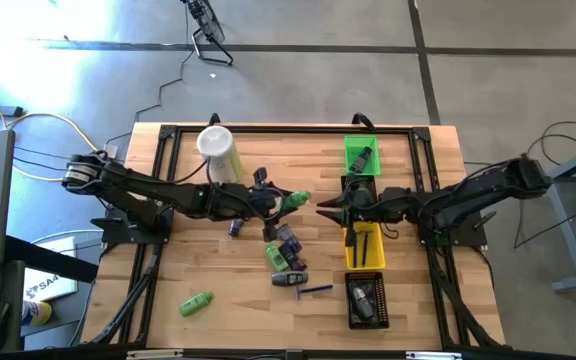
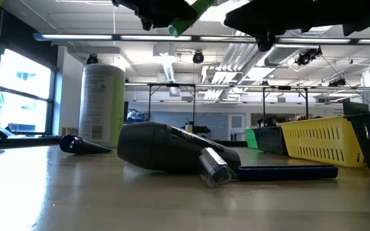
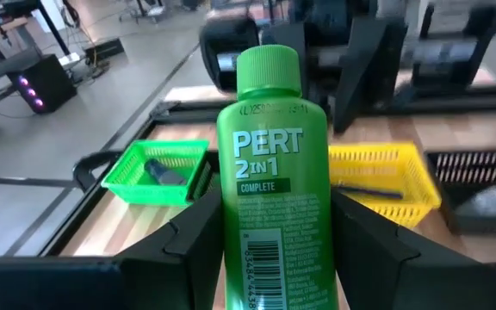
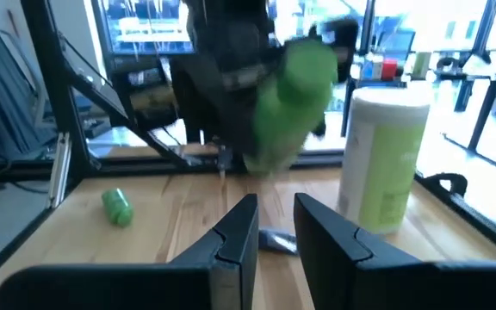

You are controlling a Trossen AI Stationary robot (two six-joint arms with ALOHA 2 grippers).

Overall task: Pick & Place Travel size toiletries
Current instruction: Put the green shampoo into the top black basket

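From above, a pale wooden counter (image 1: 208, 270) sits on a grey concrete floor, dark frame rails along its edges. The left hand (image 1: 286, 203) is out over the middle, clamped on a green bottle (image 1: 297, 201) held above the wood. A cluster of small toiletries (image 1: 286, 258) lies just below it, and a lone green mini bottle (image 1: 197, 302) rests well apart near the front left. The tall pale-green canister (image 1: 218, 152) stands at the back. The right hand (image 1: 326, 209) reaches in just behind the yellow bin (image 1: 364, 248), tips close to the bottle; a green bin (image 1: 361, 155) lies behind it, a black bin (image 1: 366, 302) in front.

At counter level, a dark tube (image 2: 172, 149) lies in the foreground and the green bottle (image 2: 188, 18) hangs high overhead.

Left wrist view: the bottle (image 3: 272, 185) stands upright between the fingers (image 3: 188, 250), label reading PERT 2 IN 1, green bin (image 3: 158, 172) and yellow bin (image 3: 386, 176) beyond.

Right wrist view: the fingers (image 4: 235, 232) stand slightly parted, gripping nothing, the bottle (image 4: 295, 99) blurred ahead beside the canister (image 4: 386, 159).
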